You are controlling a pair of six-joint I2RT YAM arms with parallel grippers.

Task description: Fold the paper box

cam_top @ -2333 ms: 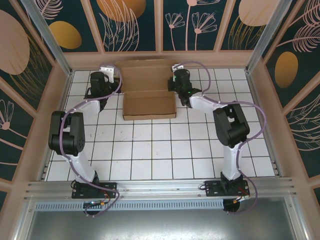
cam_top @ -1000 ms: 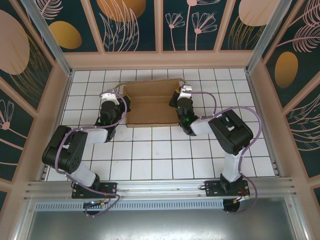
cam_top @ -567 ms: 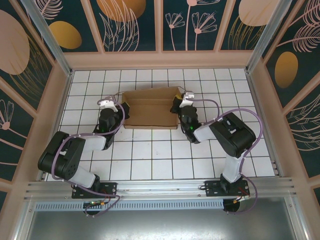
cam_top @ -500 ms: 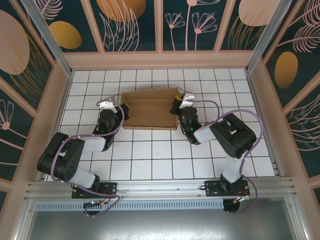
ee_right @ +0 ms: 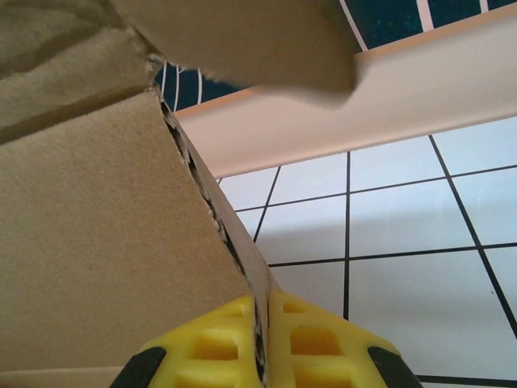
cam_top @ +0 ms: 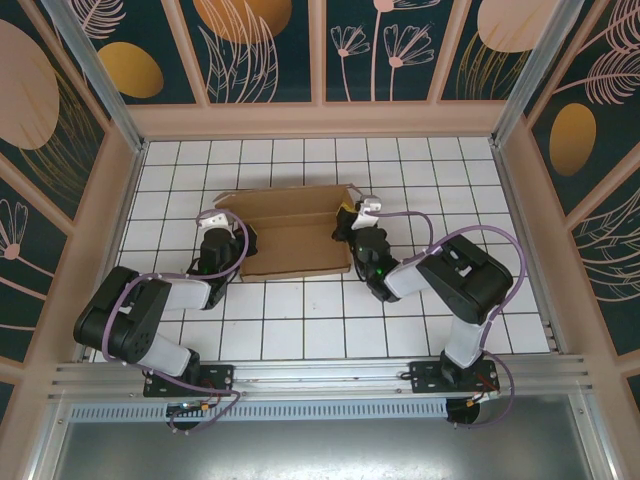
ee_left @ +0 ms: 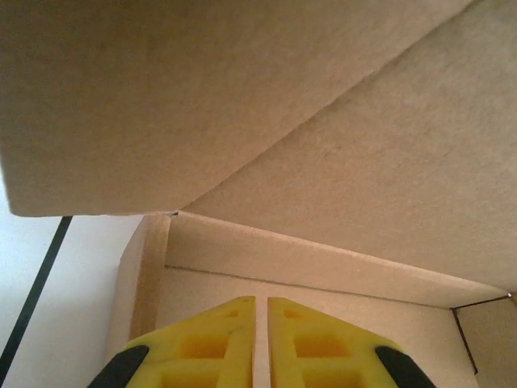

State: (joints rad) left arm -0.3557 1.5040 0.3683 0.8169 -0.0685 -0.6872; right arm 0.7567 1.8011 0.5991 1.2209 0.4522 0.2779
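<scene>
Top external view: the paper box [cam_top: 295,235], a shallow brown cardboard tray with a large flap standing along its far side, sits on the white-tiled table [cam_top: 300,320] between the two arms. The right gripper [cam_top: 343,228] pinches the right edge of the box's standing flap, the ragged cardboard edge running straight into its pressed-together yellow fingers [ee_right: 210,347] (clearest from the right wrist). At the box's left end, the left gripper [cam_top: 241,242] shows fingers [ee_left: 210,343] nearly touching, a hairline slit between them; whether cardboard is caught there cannot be told.
</scene>
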